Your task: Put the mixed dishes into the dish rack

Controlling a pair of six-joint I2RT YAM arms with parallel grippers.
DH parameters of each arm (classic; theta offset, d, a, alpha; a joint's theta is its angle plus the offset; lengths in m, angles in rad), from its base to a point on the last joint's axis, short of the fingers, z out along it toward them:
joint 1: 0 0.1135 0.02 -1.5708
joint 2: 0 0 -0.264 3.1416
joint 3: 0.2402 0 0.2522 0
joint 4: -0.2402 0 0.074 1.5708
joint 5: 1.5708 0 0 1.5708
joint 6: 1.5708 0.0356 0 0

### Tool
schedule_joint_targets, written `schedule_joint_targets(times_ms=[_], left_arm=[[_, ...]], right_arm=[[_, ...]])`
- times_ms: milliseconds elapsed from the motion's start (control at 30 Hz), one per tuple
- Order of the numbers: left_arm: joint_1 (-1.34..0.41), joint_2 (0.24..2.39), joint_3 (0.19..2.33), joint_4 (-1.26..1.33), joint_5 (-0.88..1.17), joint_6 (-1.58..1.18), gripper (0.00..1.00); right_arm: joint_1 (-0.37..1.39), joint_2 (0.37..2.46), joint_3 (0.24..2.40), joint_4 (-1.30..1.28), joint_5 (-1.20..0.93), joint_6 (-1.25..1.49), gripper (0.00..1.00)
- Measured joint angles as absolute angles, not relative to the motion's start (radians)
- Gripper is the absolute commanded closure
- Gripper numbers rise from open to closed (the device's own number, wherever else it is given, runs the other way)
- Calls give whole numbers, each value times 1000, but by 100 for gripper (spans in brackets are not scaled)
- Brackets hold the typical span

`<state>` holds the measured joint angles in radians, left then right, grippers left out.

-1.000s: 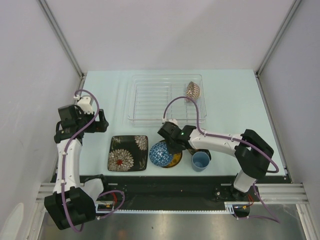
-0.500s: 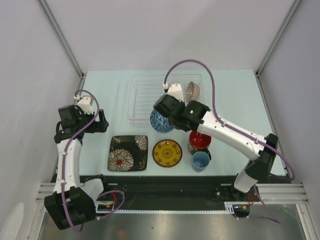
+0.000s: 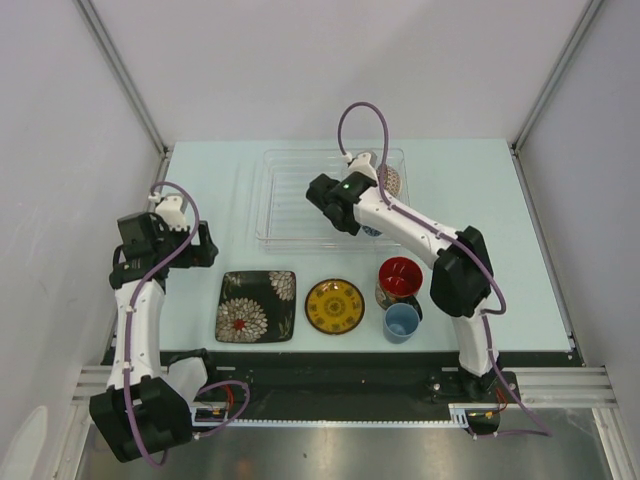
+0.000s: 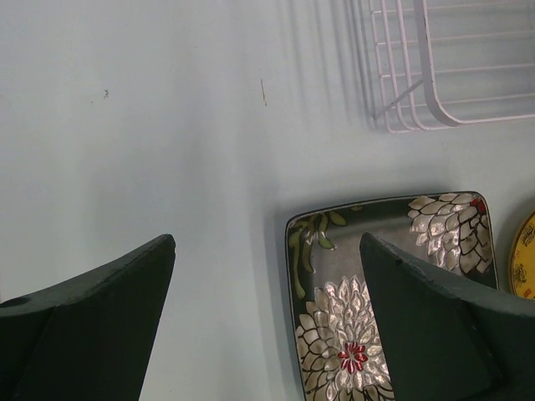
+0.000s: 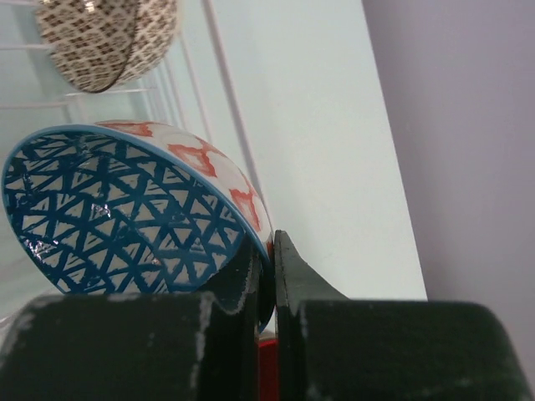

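Since a second ago the right arm has swung the blue bowl (image 5: 125, 209) from the near row of dishes to the rack (image 3: 300, 200), near the cream bowl (image 5: 109, 33). The right claw (image 5: 266, 251) is pinched tight on its rim. The bowl is tipped on edge, hollow facing left in the wrist view. From above, the arm hides nearly all of it. The left claw (image 4: 267, 244) gapes wide, holding nothing, beside the square plate (image 4: 376, 317), which is cut off at the frame edge
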<state>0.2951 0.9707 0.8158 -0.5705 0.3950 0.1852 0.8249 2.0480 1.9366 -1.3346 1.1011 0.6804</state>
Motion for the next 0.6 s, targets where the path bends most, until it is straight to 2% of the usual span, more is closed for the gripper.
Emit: schedule_joint_targets(times_ms=[600], left_arm=[[295, 971, 813, -571, 396, 185, 3]], right_arm=[[724, 2103, 1867, -1350, 1213, 708, 100]])
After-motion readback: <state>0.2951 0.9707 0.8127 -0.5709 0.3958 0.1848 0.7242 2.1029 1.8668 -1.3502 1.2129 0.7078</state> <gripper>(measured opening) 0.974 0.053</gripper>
